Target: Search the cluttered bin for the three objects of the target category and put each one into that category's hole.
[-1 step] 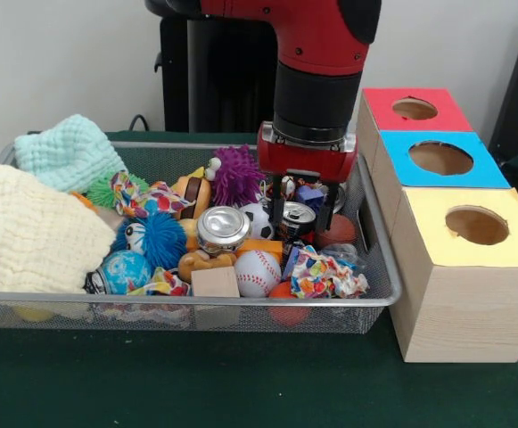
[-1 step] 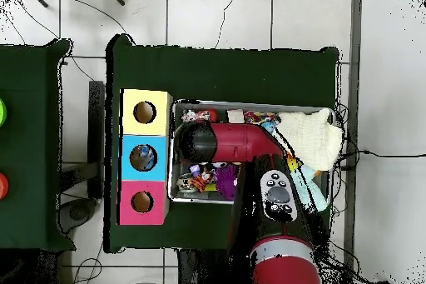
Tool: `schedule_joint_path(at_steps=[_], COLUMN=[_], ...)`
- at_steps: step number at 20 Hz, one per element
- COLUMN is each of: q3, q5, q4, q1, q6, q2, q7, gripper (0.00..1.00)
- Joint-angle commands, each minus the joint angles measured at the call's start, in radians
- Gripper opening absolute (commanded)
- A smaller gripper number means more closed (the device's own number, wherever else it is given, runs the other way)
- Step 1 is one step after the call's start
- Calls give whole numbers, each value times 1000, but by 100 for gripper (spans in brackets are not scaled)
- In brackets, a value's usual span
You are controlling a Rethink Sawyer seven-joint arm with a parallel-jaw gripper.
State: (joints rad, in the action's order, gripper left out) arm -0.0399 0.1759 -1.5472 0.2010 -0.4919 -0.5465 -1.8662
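In the bin [image 1: 379,267], the tool [image 1: 302,207] straddles a labelled can [image 1: 296,219].

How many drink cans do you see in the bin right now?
2. A silver can sits mid-bin, top facing the camera. A second can sits right of it, under the end effector. Clutter may hide more.

You have three box holes: one red [image 1: 415,109], one blue [image 1: 440,158], one yellow [image 1: 477,225]. You can count two cans [image 1: 222,228], two cloths [image 1: 27,234] and one baseball [image 1: 257,271].
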Motion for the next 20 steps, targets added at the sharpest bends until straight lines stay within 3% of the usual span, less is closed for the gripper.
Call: schedule_joint_path(at_steps=[1, 7, 16, 20], q3=[-44, -29, -139, -146], q5=[-18, -8, -5, -6], q4=[61, 74, 19, 8], q1=[30, -13, 32, 31], q6=[-66, -51, -62, -78], q2=[66, 78, 32, 10], q7=[-63, -85, 27, 23], gripper=[100, 100, 100, 100])
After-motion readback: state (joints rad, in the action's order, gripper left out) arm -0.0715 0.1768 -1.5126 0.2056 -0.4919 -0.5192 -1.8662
